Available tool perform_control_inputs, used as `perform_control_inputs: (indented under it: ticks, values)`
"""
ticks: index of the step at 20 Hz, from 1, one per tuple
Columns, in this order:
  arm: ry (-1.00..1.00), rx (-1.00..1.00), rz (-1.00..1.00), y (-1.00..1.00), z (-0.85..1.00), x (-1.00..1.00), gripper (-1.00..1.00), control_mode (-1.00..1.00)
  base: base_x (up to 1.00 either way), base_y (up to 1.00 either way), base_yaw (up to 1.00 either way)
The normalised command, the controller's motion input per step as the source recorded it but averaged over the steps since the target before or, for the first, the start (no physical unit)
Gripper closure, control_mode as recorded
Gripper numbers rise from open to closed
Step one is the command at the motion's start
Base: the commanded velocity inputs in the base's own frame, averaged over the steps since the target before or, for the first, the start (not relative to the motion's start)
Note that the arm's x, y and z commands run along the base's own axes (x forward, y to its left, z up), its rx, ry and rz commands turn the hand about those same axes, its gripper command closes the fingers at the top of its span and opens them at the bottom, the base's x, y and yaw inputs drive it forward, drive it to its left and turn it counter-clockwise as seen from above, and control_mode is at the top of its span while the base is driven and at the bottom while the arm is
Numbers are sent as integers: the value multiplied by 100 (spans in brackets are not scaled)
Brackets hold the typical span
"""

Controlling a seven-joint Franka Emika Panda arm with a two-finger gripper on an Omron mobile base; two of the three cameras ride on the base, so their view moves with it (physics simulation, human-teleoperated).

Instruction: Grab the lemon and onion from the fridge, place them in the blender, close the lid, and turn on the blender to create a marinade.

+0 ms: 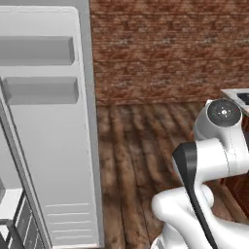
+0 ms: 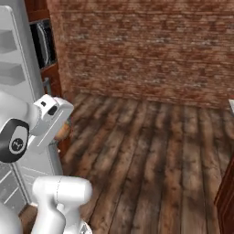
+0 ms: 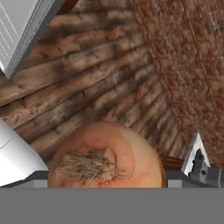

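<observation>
Hand view, onion (image 3: 105,159): held low between the fingers, root tuft turned to the camera; the gripper (image 3: 107,175) is judged closed on it.
Fingers: one pale tip (image 3: 194,159) is seen at the right; the other side is cut off by the frame edge, so contact is inferred, not seen.
Right base view, onion (image 2: 62,131): a small orange patch is made out just behind the white hand, beside the fridge (image 2: 20,91).
Key relation: the onion is already in the jaws, so the coming move turns on the blender; which way it lies from the gripper cannot be told.
Left base view, fridge door (image 1: 53,126): stands open at the left, its two grey shelves seen bare.
Counter corner (image 1: 236,97): a pale edge is cut off at the right; what stands on it is hidden.
Lemon: its place cannot be told.
Floor and brick wall: lie beyond, well apart from the hand.
</observation>
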Motion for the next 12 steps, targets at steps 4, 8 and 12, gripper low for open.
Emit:
perform_control_inputs:
  ticks: [4,8,12]
  values:
    - [0,0,0,0,0,0,100,100,-9,3,-86]
    - [0,0,0,0,0,0,100,100,-2,0,-84]
    - [0,0,0,0,0,0,100,100,6,1,-71]
